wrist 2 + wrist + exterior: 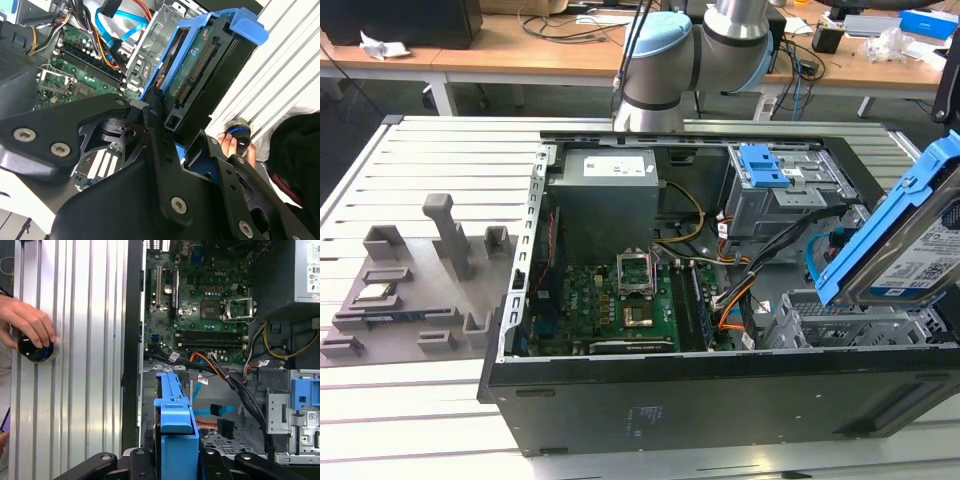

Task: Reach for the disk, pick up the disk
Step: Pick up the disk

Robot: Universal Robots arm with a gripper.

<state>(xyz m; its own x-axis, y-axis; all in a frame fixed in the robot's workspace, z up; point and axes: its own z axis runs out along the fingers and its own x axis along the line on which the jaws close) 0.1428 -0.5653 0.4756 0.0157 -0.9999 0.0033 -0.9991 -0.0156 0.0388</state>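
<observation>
The disk (910, 245), tilted in its blue bracket, hangs above the drive bay at the exterior view's right, clamped between the gripper (175, 460) fingers; a slip could drop it onto the cables (220, 372); the arm (690, 50) reaches over from behind the case (720, 400)

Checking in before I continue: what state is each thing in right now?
Disk: tilted, lifted above the case, held in the tool.
Tool: shut on the disk's blue bracket.
Computer case: side open, motherboard exposed.
Processor socket: latch open.
Hand: resting on a knob on the table.
</observation>
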